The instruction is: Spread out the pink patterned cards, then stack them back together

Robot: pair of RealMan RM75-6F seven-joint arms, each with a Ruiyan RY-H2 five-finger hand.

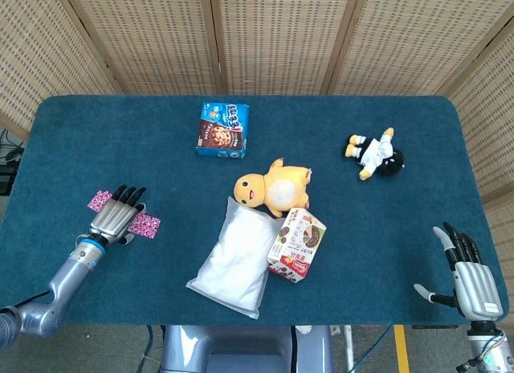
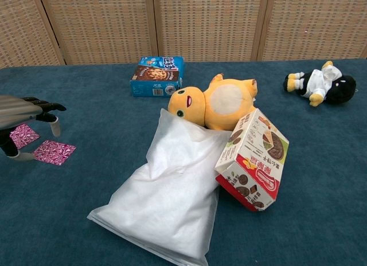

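Two pink patterned cards lie apart on the blue cloth at the left. One card [image 1: 99, 200] [image 2: 23, 135] sits further left and back; the other card [image 1: 145, 224] [image 2: 54, 152] lies nearer the middle. My left hand [image 1: 117, 221] [image 2: 26, 110] hovers flat between them, fingers spread, partly covering both in the head view. It holds nothing. My right hand [image 1: 468, 274] hovers open over the table's front right corner, far from the cards, and shows only in the head view.
A white pouch [image 1: 238, 259] lies mid-table with a snack box [image 1: 297, 243] leaning on it and a yellow plush [image 1: 272, 186] behind. A blue cookie box [image 1: 222, 129] stands at the back. A black-and-white doll [image 1: 375, 154] lies at the right.
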